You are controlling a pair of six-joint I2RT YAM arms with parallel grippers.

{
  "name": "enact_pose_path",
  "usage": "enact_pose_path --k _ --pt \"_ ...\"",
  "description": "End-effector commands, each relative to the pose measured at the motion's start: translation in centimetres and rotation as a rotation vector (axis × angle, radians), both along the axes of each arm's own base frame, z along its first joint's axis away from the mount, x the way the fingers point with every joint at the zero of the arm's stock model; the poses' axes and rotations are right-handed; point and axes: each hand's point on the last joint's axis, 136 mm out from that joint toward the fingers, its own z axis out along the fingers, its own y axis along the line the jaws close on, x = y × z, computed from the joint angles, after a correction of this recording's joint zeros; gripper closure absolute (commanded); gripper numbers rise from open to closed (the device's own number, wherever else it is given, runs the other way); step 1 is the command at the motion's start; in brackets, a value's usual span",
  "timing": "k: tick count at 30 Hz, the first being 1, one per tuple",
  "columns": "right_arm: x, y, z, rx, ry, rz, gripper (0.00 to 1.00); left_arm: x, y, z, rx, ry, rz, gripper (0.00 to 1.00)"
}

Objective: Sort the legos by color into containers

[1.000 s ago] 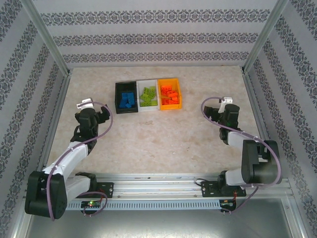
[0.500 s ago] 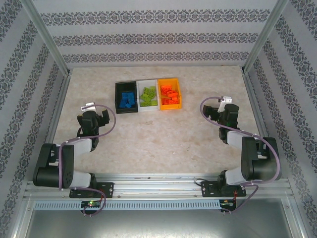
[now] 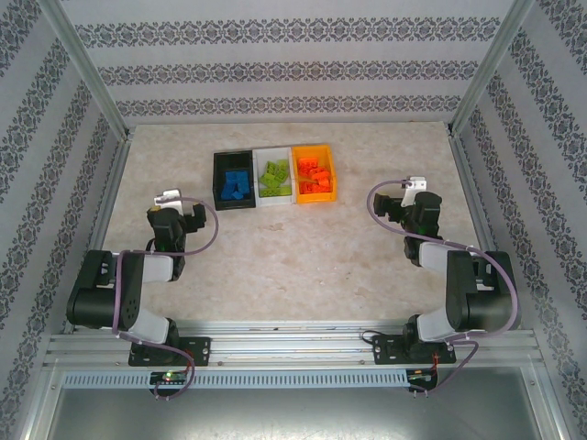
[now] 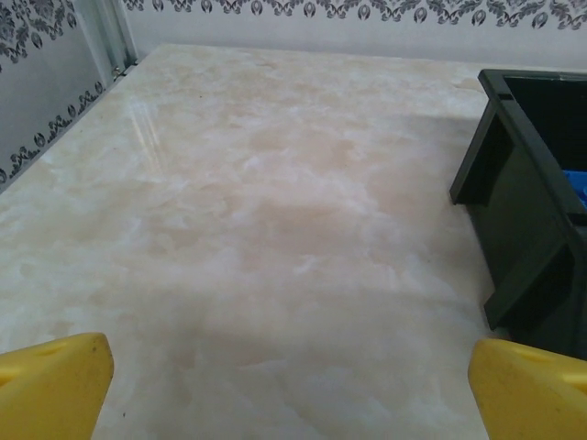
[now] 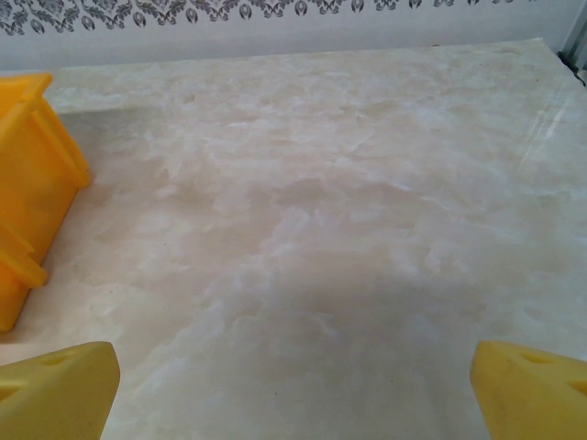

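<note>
- On the overhead camera I see the three containers in a row on the far half of the table (image 3: 303,261), side walls touching: the black bin (image 3: 218,180) on the left, the white bin (image 3: 273,151) in the middle and the orange bin (image 3: 332,180) on the right.
- The legos are sorted by colour. The blue legos (image 3: 235,184) lie in the black bin, the lime green legos (image 3: 274,178) in the white bin, and the orange-red legos (image 3: 313,176) in the orange bin.
- The left gripper (image 3: 176,216) sits low over the table, nearer to me than the black bin and off to its left, apart from it. Its jaws are spread wide and released — bare tabletop lies between them.
- In the left wrist view, the yellow fingertips (image 4: 55,380) sit at the two lower corners. The black bin's side wall stands at the right edge, with a sliver of blue showing inside.
- The right gripper (image 3: 410,207) sits to the right of the orange bin, well apart from it. Its jaws are also spread and released, gripping nothing.
- In the right wrist view, the orange bin's corner shows at the left edge, beyond the fingertips.
- Both arms are folded back, elbows close to their bases at the near rail (image 3: 293,344).
</note>
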Motion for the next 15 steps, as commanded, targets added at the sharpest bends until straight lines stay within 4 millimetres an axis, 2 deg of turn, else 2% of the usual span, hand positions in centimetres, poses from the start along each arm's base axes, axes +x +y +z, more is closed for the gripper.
enact_pose_path --k 1,3,5,15 --pt "-0.2 0.8 -0.1 -0.022 -0.027 0.032 0.02 0.1 -0.4 0.7 0.010 -0.071 -0.045 0.00" --pt "-0.2 0.9 0.1 -0.031 -0.049 0.031 0.02 0.0 -0.7 0.2 0.014 -0.081 -0.063 0.00" --pt "-0.3 0.9 -0.1 -0.031 -0.057 0.024 0.02 0.0 -0.8 0.4 0.020 -0.109 -0.065 0.00" --pt "-0.4 0.8 -0.4 -0.032 -0.074 0.014 0.02 1.1 -0.4 -0.3 0.013 -0.030 -0.046 0.00"
